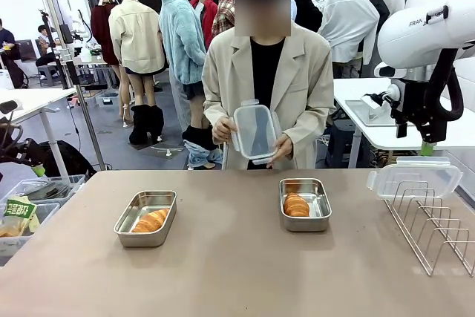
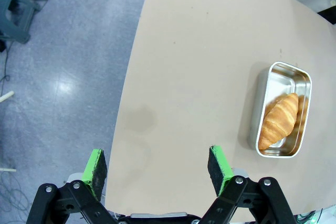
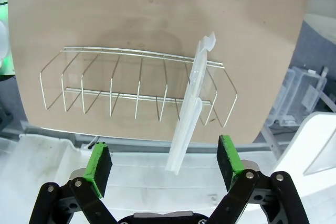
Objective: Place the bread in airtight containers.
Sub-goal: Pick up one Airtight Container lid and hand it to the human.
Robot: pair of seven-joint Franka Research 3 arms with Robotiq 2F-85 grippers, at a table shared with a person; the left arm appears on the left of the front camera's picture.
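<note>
Left roll [image 1: 151,220] lies in left box [image 1: 137,240], right roll [image 1: 296,204] in right box [image 1: 304,224]. Unsealed: held lid [image 1: 254,133] with person [image 1: 300,87], racked lid [image 1: 413,180] on rack [image 1: 438,231]. Left tool [image 2: 156,156], right tool [image 3: 163,150] wide, empty.

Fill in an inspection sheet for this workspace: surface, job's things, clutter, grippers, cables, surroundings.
Surface: tan table, no spills seen.
Job's things: left container holds a roll, right container a second roll, both uncovered; one lid in the person's hands, another lid in the wire rack.
Clutter: nothing seen.
Grippers: left gripper open over the table's edge; right gripper open above the rack; both hold nothing.
Cables: black hose on the right arm.
Surroundings: plastic bins left of the table.
</note>
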